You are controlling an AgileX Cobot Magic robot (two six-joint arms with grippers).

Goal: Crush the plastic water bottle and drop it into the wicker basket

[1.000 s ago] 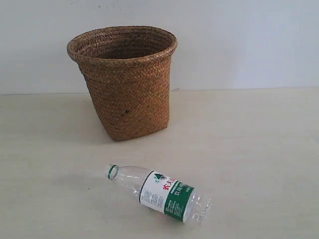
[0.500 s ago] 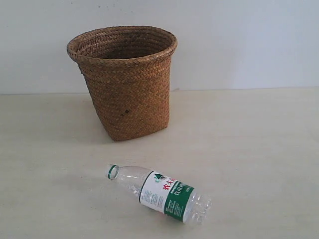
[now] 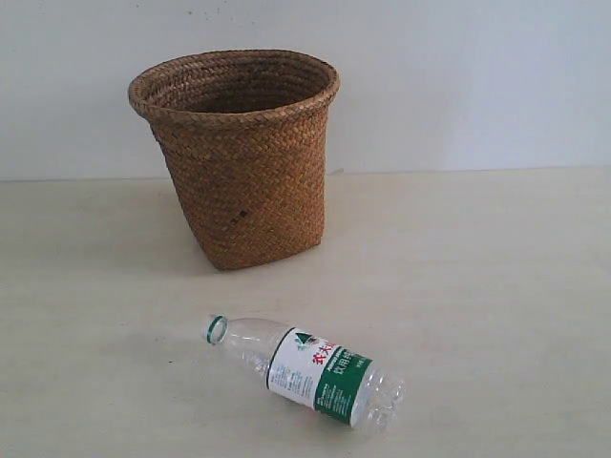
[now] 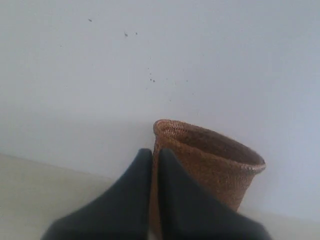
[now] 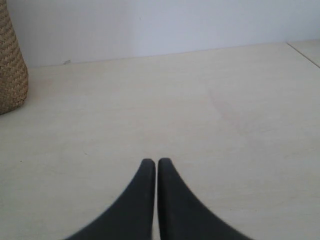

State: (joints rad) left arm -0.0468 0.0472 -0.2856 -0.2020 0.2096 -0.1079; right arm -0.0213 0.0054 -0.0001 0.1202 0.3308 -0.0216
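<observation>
Brown woven straw makes up the wicker basket [image 3: 239, 162], which stands upright toward the back of the pale table [image 3: 477, 286], close to the white wall [image 3: 458, 76]; its thick rolled rim is the widest part and its sides taper to a narrower, squarish base; the inside is in shadow, so its bottom cannot be made out.

Clear and ribbed, the plastic water bottle [image 3: 305, 374] lies on its side on the table in front of the basket, well apart from it and nearer the exterior camera; its open mouth, ringed in green, points to the left of that view and slightly toward the basket, while its base points right and forward; a white-and-green label with red characters wraps the middle; the body keeps its round shape, uncrushed, and it lies free on the table.

Seen from its wrist camera, the left gripper [image 4: 154, 152] is two dark fingers brought together with only a thin slit between the tips; it grips nothing; the basket stands beyond the tips against the wall, appearing tilted in that view, and a few small dark specks mark the wall.

Likewise, the right gripper [image 5: 155, 162] has its dark fingers closed almost tip to tip with nothing between them; it hangs over bare table, with the basket's woven side showing at the edge of that view and the wall beyond.
</observation>
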